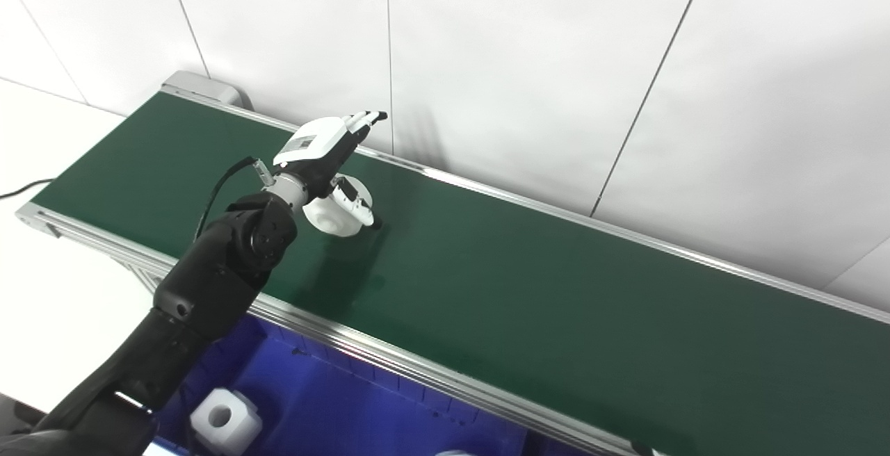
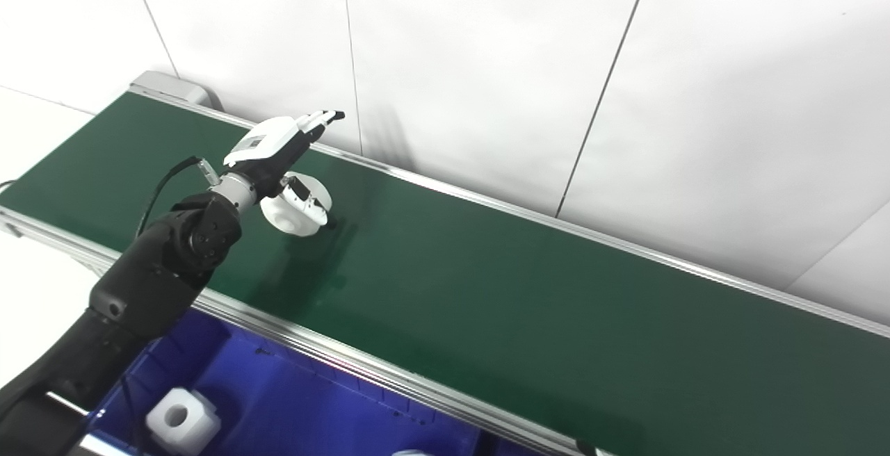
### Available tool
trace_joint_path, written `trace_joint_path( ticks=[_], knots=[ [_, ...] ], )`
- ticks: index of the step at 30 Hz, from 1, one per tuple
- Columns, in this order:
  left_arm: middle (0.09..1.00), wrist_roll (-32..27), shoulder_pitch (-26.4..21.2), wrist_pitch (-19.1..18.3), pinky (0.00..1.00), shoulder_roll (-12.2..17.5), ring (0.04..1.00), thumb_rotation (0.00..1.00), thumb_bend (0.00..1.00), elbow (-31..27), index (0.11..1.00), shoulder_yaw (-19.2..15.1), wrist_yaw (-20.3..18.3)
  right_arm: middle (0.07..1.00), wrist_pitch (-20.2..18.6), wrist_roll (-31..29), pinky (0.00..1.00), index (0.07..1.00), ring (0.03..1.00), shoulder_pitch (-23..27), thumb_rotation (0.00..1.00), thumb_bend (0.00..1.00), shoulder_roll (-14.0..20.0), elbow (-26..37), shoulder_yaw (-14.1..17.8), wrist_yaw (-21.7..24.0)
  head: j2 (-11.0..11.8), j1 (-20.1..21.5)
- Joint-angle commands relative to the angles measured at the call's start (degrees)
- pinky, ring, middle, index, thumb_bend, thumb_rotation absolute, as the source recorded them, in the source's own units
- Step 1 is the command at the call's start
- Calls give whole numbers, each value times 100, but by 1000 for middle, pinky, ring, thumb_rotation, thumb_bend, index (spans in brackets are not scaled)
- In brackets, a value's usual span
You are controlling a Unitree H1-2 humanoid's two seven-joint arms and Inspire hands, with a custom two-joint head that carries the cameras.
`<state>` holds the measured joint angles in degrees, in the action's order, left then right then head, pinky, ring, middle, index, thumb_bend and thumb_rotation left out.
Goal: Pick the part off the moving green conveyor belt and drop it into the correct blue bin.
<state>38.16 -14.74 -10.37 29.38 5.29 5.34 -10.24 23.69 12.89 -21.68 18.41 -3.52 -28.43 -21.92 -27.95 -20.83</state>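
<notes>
A white round part (image 1: 336,215) lies on the green conveyor belt (image 1: 556,289) near its left end. My left hand (image 1: 325,151) reaches over the belt and hovers just above the part, with the palm over it. The fingers (image 1: 365,120) are stretched out straight toward the wall and the thumb (image 1: 353,200) curves down beside the part. The hand is open and holds nothing. The same shows in the right eye view, with the part (image 2: 290,216) under the hand (image 2: 273,147). My right hand is not in view.
A blue bin (image 1: 334,400) stands below the belt's near edge. It holds a white block with a round hole (image 1: 224,420). Another white piece (image 1: 452,452) peeks in at the bottom edge. A white tiled wall runs behind the belt.
</notes>
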Motion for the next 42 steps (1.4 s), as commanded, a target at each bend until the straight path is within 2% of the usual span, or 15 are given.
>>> trace_joint_path(
  ticks=[1,8,11,16,22,24,25,26,28,29,30,33,35,37,42],
  knots=[
    [1000,175,-253,-27,1000,229,1000,93,923,-16,963,73,31,753,323,38,646,867,702,28,213,835,74,176,-44,-153,-10,-21],
    [1000,174,-318,-110,1000,219,1000,67,928,148,945,249,-90,748,324,-35,634,865,694,17,210,842,105,198,-103,-218,-29,-42],
    [1000,210,-322,-161,1000,193,1000,7,905,182,921,328,-134,743,324,-12,626,865,686,16,211,844,108,200,-133,-293,-37,-45],
    [987,274,-350,-253,970,206,974,0,859,252,908,591,-431,734,324,-53,614,856,676,18,202,845,119,251,-174,-372,-108,-60],
    [887,-129,-391,-247,721,111,854,0,793,394,804,630,-740,734,324,-86,608,861,678,3,198,839,153,292,-207,-439,-159,-81],
    [839,-179,-410,-283,560,60,716,0,733,465,749,650,-763,732,324,-78,602,860,676,7,201,840,166,287,-218,-465,-160,-89],
    [771,-225,-420,-269,507,36,596,0,608,501,714,647,-760,735,324,-96,602,862,676,6,205,841,167,291,-220,-458,-160,-89],
    [699,-312,-419,-193,484,13,520,0,529,537,676,625,-735,739,324,-130,605,866,679,-2,204,841,161,302,-216,-445,-156,-94],
    [561,-466,-413,-106,478,-42,444,0,506,593,581,589,-683,737,324,-164,610,864,680,-1,200,847,173,319,-231,-437,-170,-85],
    [550,-508,-411,-92,517,-59,472,0,500,611,509,588,-669,740,324,-163,623,868,685,1,194,839,184,323,-239,-431,-170,-85],
    [532,-532,-404,-74,533,-87,472,0,500,630,484,598,-632,741,324,-162,628,866,687,7,185,836,190,325,-256,-457,-226,-80],
    [511,-470,-391,13,554,-133,460,0,502,685,485,682,-501,738,324,-127,623,859,686,-15,178,840,176,356,-256,-518,-238,-57],
    [493,-369,-396,80,409,-150,425,0,502,712,497,767,-402,737,324,-67,627,855,686,-47,187,845,158,392,-229,-544,-267,-67],
    [473,-375,-397,127,344,-138,394,0,499,676,512,803,-371,734,324,-55,626,849,681,-65,198,853,142,409,-209,-554,-296,-73],
    [489,-426,-348,-270,392,-90,414,0,500,247,510,797,-649,741,324,-203,630,851,689,-100,199,860,151,484,-197,-429,-363,-44]
  ],
)
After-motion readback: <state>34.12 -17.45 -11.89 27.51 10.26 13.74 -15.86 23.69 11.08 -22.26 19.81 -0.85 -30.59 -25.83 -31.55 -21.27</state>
